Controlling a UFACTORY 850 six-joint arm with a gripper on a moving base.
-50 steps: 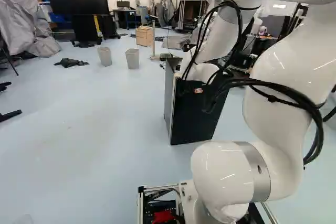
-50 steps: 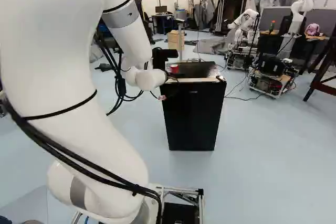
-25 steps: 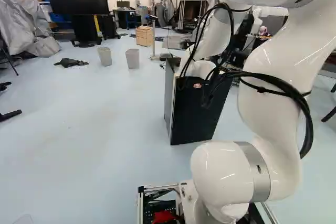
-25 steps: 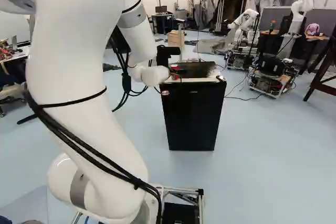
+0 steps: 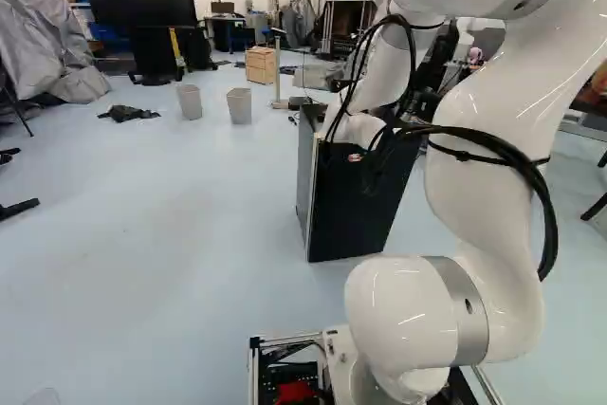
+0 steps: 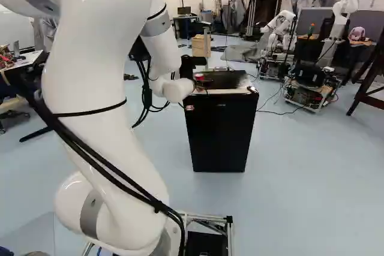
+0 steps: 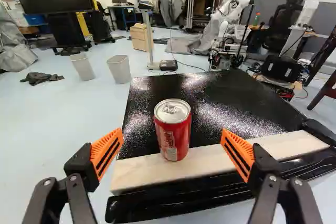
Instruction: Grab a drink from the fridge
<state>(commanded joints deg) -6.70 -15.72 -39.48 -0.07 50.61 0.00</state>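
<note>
Fridge top (image 7: 231,95) glossy black; floor (image 5: 142,263) pale blue.

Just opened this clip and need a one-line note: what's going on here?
The gripper hovers open at the mini fridge, fingers spread to either side of a red soda can. The can stands upright on the fridge's top, by a pale wooden strip. Nothing is gripped.

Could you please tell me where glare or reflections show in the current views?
Wrist view: speckled glare on the black top of the fridge, and a bright shine on the lid of the red can; left base view: thin light streaks on the glossy white arm; right base view: the fridge's front looks dark, with little glare.
</note>
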